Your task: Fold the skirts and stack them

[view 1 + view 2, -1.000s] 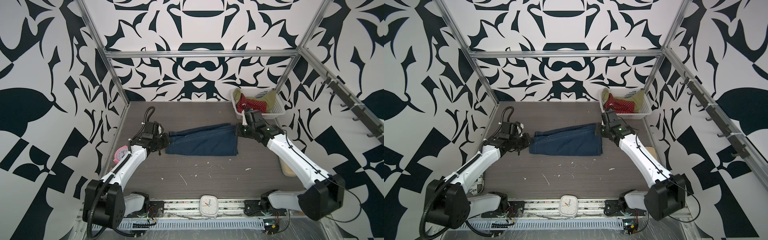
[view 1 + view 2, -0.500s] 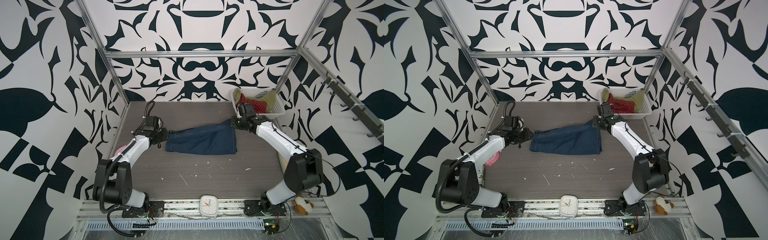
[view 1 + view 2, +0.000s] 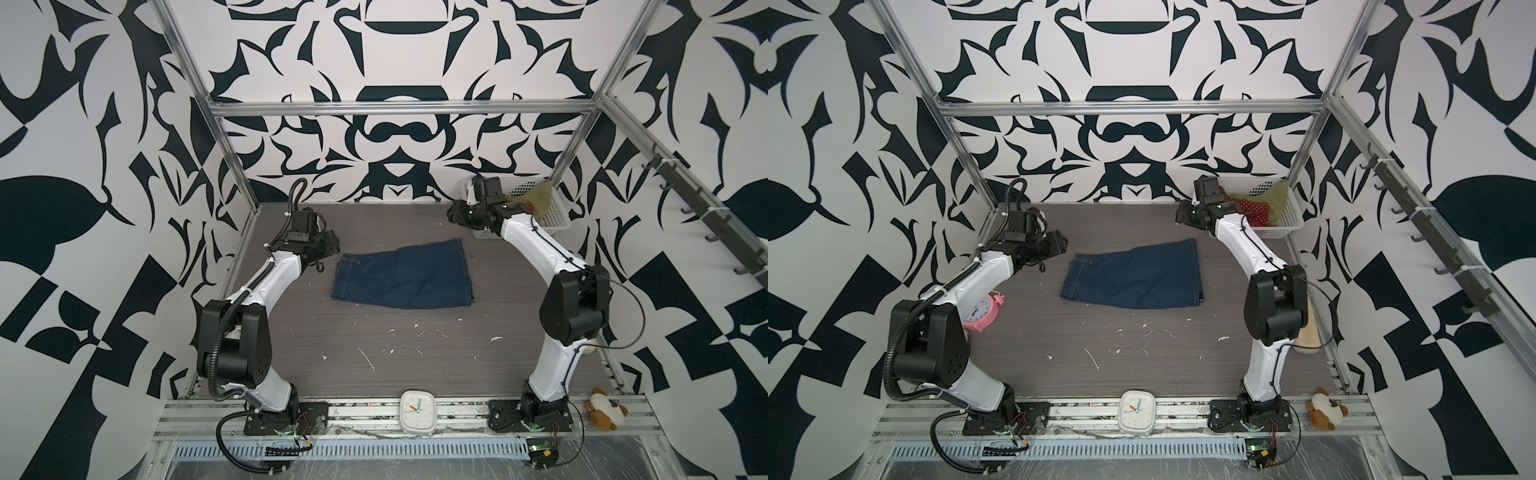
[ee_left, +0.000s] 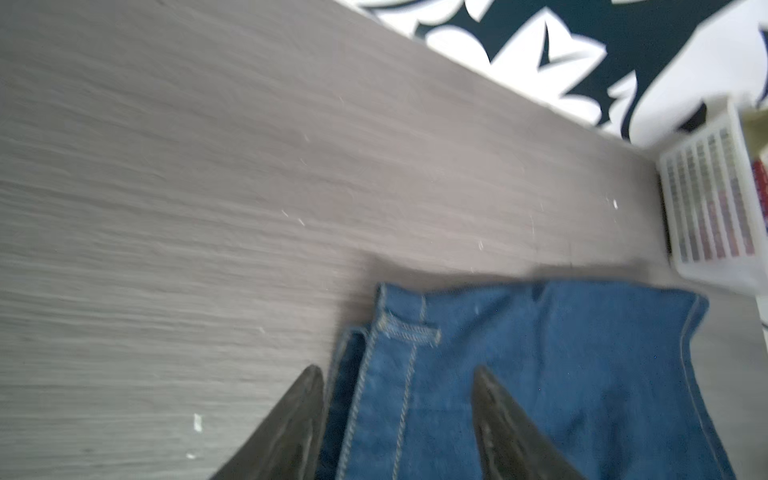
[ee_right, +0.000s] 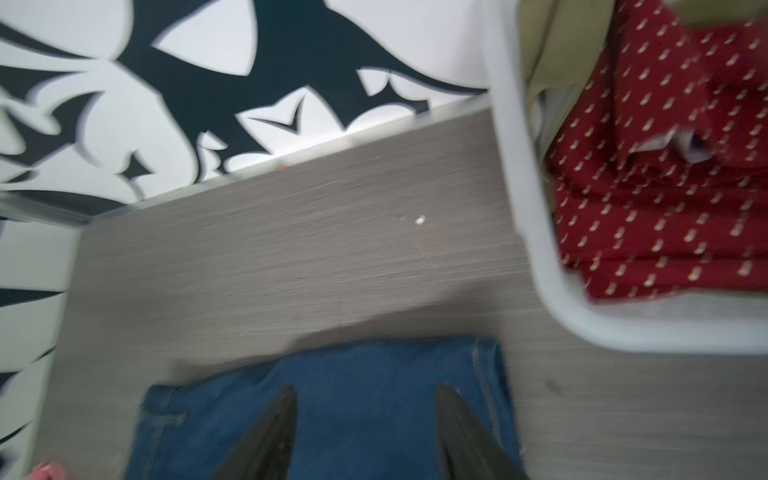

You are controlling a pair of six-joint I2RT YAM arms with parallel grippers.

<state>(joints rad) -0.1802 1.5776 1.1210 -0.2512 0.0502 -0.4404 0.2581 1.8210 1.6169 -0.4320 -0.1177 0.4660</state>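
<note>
The dark blue denim skirt (image 3: pixel 403 276) (image 3: pixel 1133 274) lies folded flat at mid-table, held by nothing. My left gripper (image 3: pixel 332 243) (image 3: pixel 1059 243) hovers just off its left end, open and empty. In the left wrist view the open fingers (image 4: pixel 395 372) frame the skirt's waistband (image 4: pixel 415 332). My right gripper (image 3: pixel 455 214) (image 3: pixel 1181 216) hangs open beyond the skirt's far right corner, next to the basket; its wrist view looks past the fingers (image 5: pixel 365 388) at the denim (image 5: pixel 353 365). The red dotted skirt (image 3: pixel 1246 208) (image 5: pixel 665 187) and the olive skirt (image 3: pixel 1277 195) (image 5: pixel 548 54) lie bunched in the basket.
The white perforated basket (image 3: pixel 552 216) (image 5: pixel 528 208) stands in the far right corner. A pink alarm clock (image 3: pixel 984 309) sits by the left arm and a white clock (image 3: pixel 417 413) on the front rail. A stuffed toy (image 3: pixel 604 415) lies at the front right. White flecks dot the table.
Both grippers opened and let go of the denim skirt's ends, then pulled up and back from it. The skirt now rests flat on the table.
</note>
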